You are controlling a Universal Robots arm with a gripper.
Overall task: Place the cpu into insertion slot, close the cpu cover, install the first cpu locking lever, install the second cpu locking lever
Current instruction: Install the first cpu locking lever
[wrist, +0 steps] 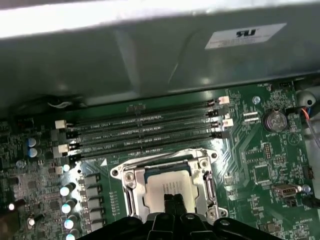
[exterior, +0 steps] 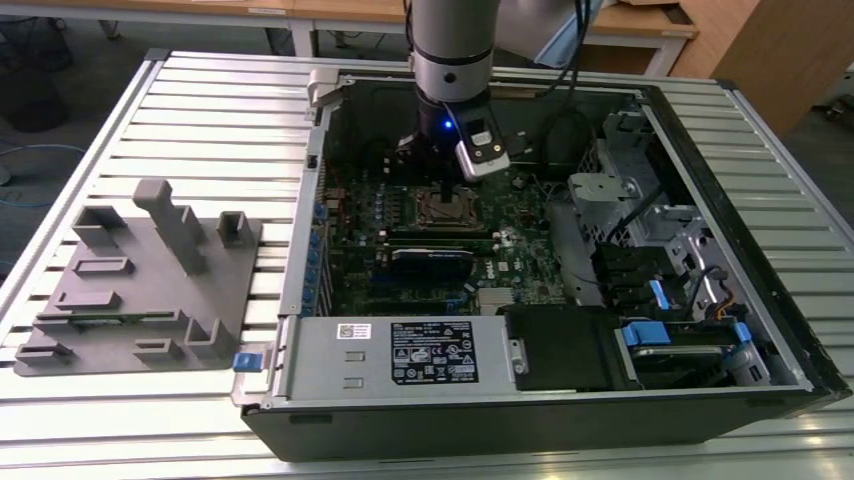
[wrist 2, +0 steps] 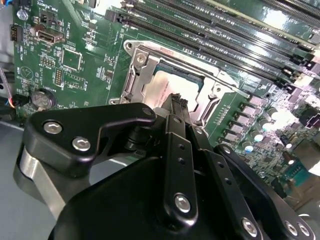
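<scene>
Silver-grey cpu point(wrist: 172, 186) seated in the insertion slot point(wrist 2: 172, 82) mid-motherboard | cpu cover point(wrist: 131, 179) lies around it | jaws point(wrist 2: 177, 102) pressed together, tips on chip | step: placing done, cover closed, likely needs careful release

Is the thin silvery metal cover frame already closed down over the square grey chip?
Yes, in the first wrist view the silvery cover frame lies flat around the grey chip in its socket.

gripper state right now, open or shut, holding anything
Tool: fingers together, shut, tips down on the cpu seated in the insertion slot; it grips nothing.
</scene>
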